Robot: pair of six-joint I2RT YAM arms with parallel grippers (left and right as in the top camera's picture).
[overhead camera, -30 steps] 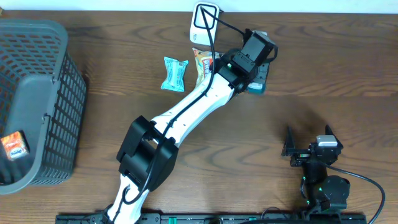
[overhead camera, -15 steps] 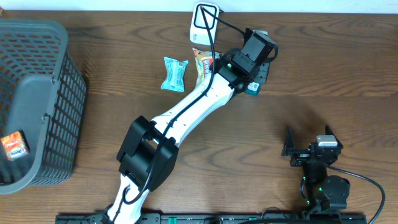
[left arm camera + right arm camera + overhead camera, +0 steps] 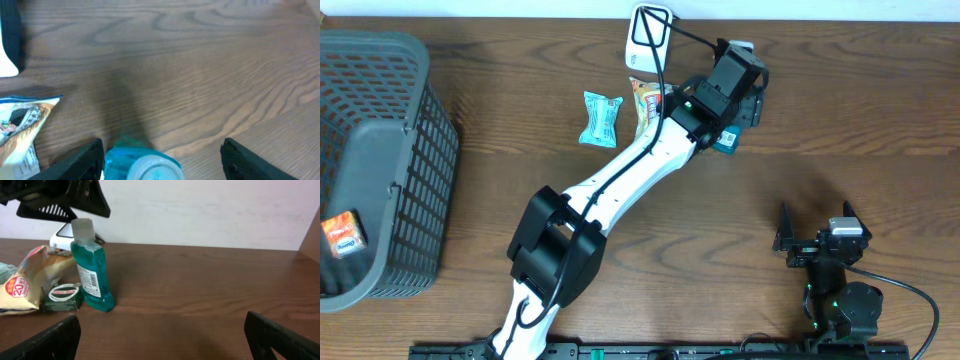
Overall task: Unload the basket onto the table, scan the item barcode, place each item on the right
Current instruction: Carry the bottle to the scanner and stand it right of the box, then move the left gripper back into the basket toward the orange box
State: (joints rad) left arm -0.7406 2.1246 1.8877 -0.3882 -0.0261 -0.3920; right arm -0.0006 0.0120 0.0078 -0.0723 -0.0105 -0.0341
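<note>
Overhead, far to the left of the left pincer (image 3: 162,152), a dark mesh basket (image 3: 420,130) sits at the table's edge. Nearer, to the pincer's left, lie a blue packet (image 3: 600,118) and then a snack bag (image 3: 646,102). The white scanner (image 3: 648,30) stands beyond the bag, just left of the pincer and further from the robot.

The left pincer hangs over a teal bottle (image 3: 92,267) with its jaws spread wide. The bottle's cap sits low between them, close to the left finger (image 3: 92,155), and neither finger appears to pinch it. The bottle stands upright on the table by itself. A small green tin (image 3: 62,296) touches its base on the scanner side. The bottle's white label (image 3: 90,282) faces the right pincer, away from the scanner.

The right pincer (image 3: 817,232) rests well to the right of the left one and nearer the robot, its jaws spread on nothing.

The step in hand looks like handling the bottle beside the scanner. Whether it is scanned cannot be told. If not, the next move calls for closing on the bottle and turning its label toward the scanner.
</note>
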